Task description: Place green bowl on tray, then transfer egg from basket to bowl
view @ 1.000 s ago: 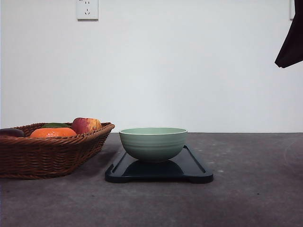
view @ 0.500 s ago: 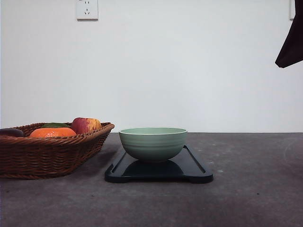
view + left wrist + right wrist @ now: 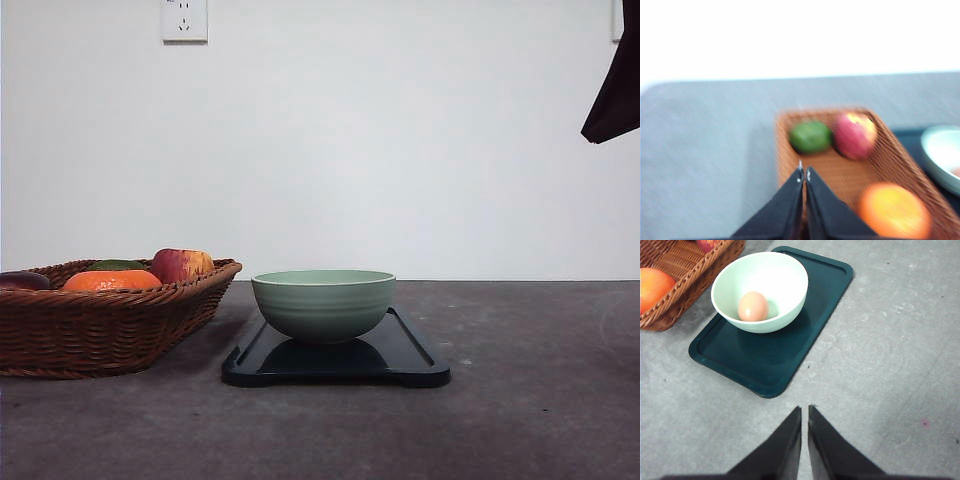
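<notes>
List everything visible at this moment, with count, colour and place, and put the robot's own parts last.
green bowl: one, pale green, standing on the tray at the end nearer the basket.
egg: one, brownish-pink, inside the green bowl.
tray: one, dark blackish, on the table just right of the basket.
basket: one, brown wicker, on the table's left side.
apple: one, red-yellow, in the basket.
orange fruit: one, orange, in the basket.
green fruit: one, green, in the basket beside the apple.
table: one, dark grey.
wall socket: one, white, on the back wall.
left pincer: one, black, shut, above the basket.
right pincer: one, black, shut, above bare table near the tray.
</notes>
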Motion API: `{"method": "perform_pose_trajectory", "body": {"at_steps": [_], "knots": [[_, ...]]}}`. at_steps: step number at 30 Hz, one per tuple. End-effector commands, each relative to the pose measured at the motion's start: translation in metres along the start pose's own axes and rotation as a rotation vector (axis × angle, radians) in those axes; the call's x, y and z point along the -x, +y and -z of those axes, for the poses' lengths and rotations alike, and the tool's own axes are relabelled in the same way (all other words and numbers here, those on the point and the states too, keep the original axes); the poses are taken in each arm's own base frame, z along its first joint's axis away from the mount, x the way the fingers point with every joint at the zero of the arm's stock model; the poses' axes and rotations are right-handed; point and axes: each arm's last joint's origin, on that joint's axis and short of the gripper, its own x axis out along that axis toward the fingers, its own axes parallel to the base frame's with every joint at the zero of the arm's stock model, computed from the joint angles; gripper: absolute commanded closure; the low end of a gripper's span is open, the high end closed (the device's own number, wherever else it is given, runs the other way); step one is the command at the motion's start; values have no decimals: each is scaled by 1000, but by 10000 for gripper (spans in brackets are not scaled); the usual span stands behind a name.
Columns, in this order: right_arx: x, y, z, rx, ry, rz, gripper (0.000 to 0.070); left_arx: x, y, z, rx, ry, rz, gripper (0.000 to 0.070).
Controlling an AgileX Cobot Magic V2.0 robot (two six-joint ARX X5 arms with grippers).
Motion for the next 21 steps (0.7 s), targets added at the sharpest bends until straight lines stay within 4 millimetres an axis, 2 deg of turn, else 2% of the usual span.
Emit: {"method": "perform_pose_trajectory", "body": {"at_steps": [1, 7, 12, 21], "knots": [[0, 1, -2, -4, -8, -4, 685, -2, 2, 13, -25, -24, -21, 700], [0, 1, -2, -3, -8, -4, 685, -8, 8, 58, -16, 14, -90, 700], [0, 1, -2, -3, -8, -4, 685, -12, 10, 81, -13, 25, -107, 700], [0, 1, -2, -3, -8, -4, 685, -12, 10, 82, -12, 27, -107, 700]]}}
